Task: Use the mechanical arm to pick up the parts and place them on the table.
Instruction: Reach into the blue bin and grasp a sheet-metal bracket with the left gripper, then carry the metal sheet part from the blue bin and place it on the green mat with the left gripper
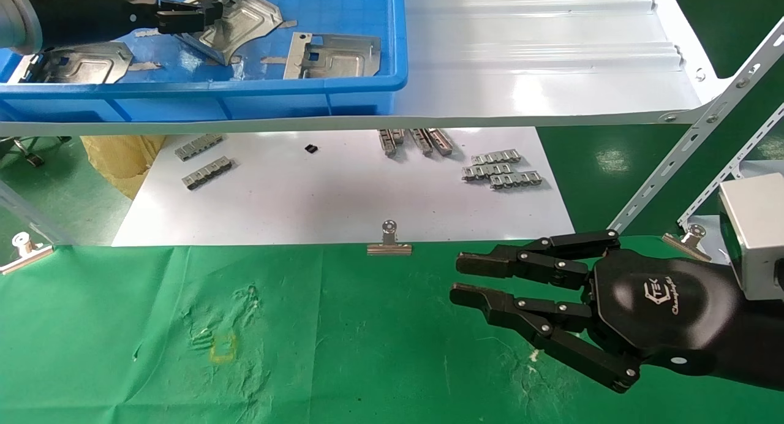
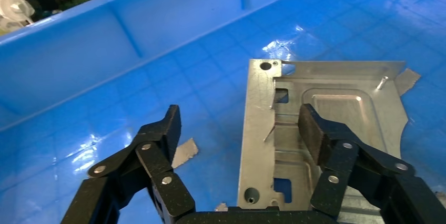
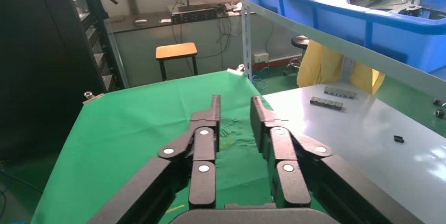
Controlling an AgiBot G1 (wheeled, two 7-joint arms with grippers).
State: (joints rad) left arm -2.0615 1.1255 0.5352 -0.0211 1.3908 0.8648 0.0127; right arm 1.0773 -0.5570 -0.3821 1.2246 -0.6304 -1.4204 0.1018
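My left gripper [image 1: 208, 13] reaches into the blue bin [image 1: 245, 96] on the shelf at the far left. It is open over a silver plate [image 1: 239, 22]. In the left wrist view the gripper [image 2: 239, 119] straddles the plate's long folded edge: one finger [image 2: 315, 129] is over the plate [image 2: 342, 95], the other [image 2: 163, 129] over the bin floor. Two more plates lie in the bin, one to the right [image 1: 334, 55] and one to the left [image 1: 79, 62]. My right gripper [image 1: 456, 279] is nearly closed and empty above the green table [image 1: 343, 350], at the right [image 3: 235, 103].
The bin stands on a glossy white shelf [image 1: 539, 56]. Below it a white sheet [image 1: 343, 197] holds small notched strips [image 1: 502, 170]. Binder clips [image 1: 389, 240] pin the cloth's far edge. A slotted shelf brace [image 1: 692, 148] slants at the right. A yellow square outline [image 1: 222, 348] marks the cloth.
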